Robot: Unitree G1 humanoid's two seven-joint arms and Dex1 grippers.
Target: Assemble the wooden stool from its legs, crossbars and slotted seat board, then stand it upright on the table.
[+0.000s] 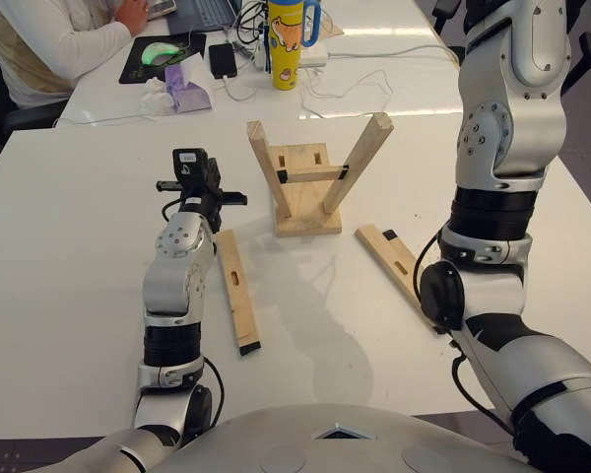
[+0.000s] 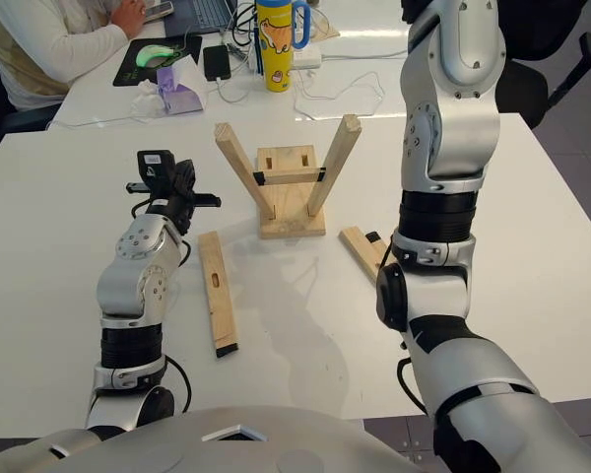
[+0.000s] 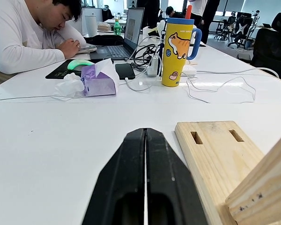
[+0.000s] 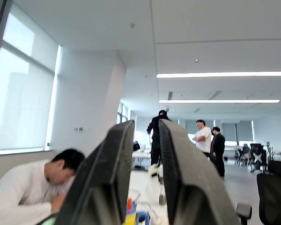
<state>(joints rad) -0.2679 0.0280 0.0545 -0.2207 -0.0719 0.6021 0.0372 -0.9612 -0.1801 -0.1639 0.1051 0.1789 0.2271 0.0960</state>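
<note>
Left of the pale wooden stool, the left arm has smooth silver-grey shells split by black ribbed joint bands, with a thin black cable looping near its base. Its left gripper has two tapered matte black fingers. Right of the stool, the bulkier right arm matches it, with round joint caps and a black right gripper.

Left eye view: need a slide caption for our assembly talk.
Half-built stool upside down on the table, two legs and crossbar fitted, two loose legs beside it.
</note>
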